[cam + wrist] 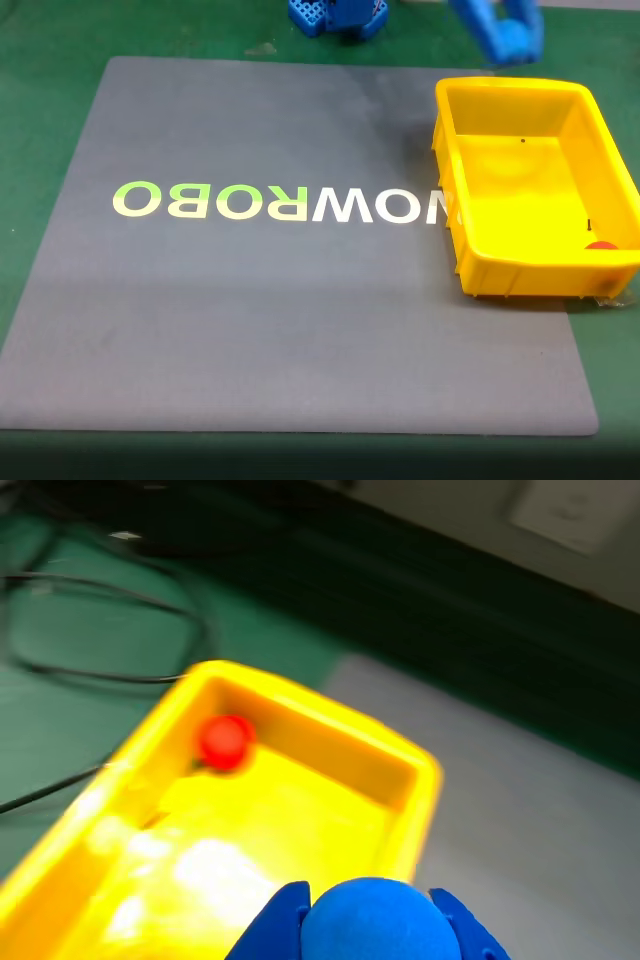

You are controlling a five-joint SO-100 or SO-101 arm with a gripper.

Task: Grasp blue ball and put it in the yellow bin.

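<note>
Surface: a green desk [40, 40] carrying one grey mat [280, 320] printed with pale upside-down lettering, seen from the fixed view.
Ball: one blue ball [378, 920], at the bottom edge of the wrist view, nearest the camera, raised over the near end of the bin.
Gripper: one blue gripper [372, 932]; its jaws are clamped on the ball, one finger at each side. In the fixed view it is a blurred blue shape [512, 35] at the top edge, just beyond the bin's far rim.
Bin: one yellow bin [520, 275], open-topped, on the mat's right side in the fixed view.
Inside the bin: one small red object [225, 740], in the far left corner in the wrist view.
Beyond: several dark cables [110, 630] on the green surface.
Far edge: one blue arm base [338, 16].
</note>
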